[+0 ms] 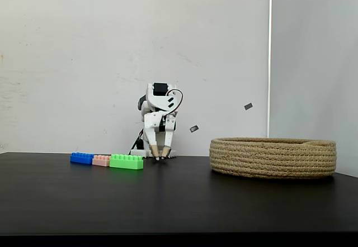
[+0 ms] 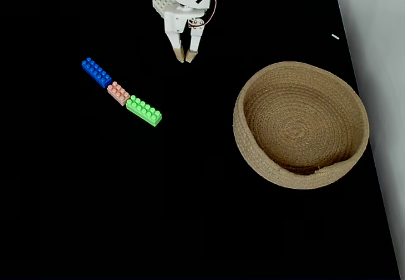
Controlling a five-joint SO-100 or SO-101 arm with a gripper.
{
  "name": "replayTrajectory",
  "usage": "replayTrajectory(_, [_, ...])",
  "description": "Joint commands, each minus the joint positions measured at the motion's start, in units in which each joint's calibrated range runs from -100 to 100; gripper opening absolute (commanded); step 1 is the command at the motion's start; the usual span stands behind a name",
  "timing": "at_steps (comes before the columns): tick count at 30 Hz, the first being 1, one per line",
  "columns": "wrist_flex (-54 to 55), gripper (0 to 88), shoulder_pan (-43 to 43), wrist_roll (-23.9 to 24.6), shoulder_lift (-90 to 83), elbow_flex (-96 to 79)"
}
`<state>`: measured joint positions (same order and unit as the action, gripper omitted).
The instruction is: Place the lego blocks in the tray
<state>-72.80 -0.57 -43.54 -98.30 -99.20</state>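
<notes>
Tool nearly closed, empty, parked at bench back edge; lego blocks lined up left, tray right, awaiting pickup.

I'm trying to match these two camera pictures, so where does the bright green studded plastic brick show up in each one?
Side-on fixed view: the bright green studded plastic brick lies left of centre on the black table, at the right end of the brick row.
Top-down fixed view: it lies upper left of centre, at the row's lower-right end.
Shared landmark: the small pale pink brick touching it in both.
</notes>
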Motion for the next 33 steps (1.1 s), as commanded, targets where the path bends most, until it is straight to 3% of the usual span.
replayTrajectory(1, [-0.13,7.1,-0.42,3.57,-0.49,-0.8])
replayTrajectory(15, [2.54,26.9,-2.81,16.9,8.11,12.88])
replayTrajectory(33, [10.45,35.0,-23.67,20.76,36.48,30.76])
